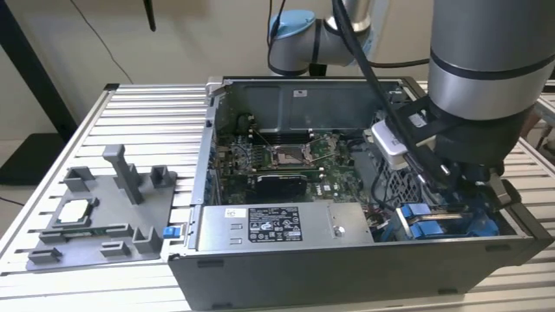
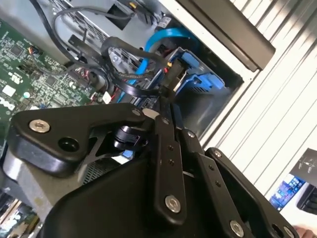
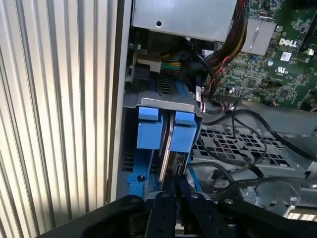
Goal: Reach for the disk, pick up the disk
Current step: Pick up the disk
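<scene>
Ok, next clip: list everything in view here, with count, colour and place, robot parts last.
Computer case: one, grey, open, on the slatted table.
Table: one, silver slats, under everything.
Motherboard: one, green, inside the case.
Power supply box: one, grey with black-and-white label, at the case's front.
Disk: one, silver with blue carrier, seated in the bay at the case's corner.
Fixture tray: one, grey, at the exterior view's left.
Arm: one, grey, reaching into the case.
Gripper: one, black, at the disk's edge.
</scene>
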You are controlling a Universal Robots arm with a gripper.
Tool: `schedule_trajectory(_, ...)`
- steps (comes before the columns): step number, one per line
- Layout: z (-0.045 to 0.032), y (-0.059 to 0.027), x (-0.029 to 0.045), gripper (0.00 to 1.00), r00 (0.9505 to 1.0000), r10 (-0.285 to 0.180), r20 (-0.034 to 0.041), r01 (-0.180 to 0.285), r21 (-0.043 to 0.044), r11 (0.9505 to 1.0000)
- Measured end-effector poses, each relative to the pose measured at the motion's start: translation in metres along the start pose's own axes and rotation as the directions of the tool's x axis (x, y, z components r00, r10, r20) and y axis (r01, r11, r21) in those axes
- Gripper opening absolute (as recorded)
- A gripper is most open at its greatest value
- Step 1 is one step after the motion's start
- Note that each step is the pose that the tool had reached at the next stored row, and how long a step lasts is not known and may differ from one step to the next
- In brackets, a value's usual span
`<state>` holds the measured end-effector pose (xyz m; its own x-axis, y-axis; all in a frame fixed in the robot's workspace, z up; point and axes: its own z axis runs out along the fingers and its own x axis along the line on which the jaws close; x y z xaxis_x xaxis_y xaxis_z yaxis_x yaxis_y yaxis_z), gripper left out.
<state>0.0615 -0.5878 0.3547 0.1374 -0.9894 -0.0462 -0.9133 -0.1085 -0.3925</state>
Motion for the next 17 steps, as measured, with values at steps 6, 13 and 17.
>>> schedule_trajectory(6, -0.0035, -0.0017, 0.0001, 1.00, 0.9992, 0.003, 0.0399, -0.003, 0.0046, 1.0000)
schedule_trajectory(13, -0.0020, -0.0055, 0.0007, 1.00, 0.9929, 0.011, 0.1188, -0.013, 0.0137, 0.9998)
schedule_trajectory(17, -0.0040, -0.0101, 0.0010, 1.00, 0.9898, 0.021, 0.1410, -0.022, 0.0081, 0.9997)
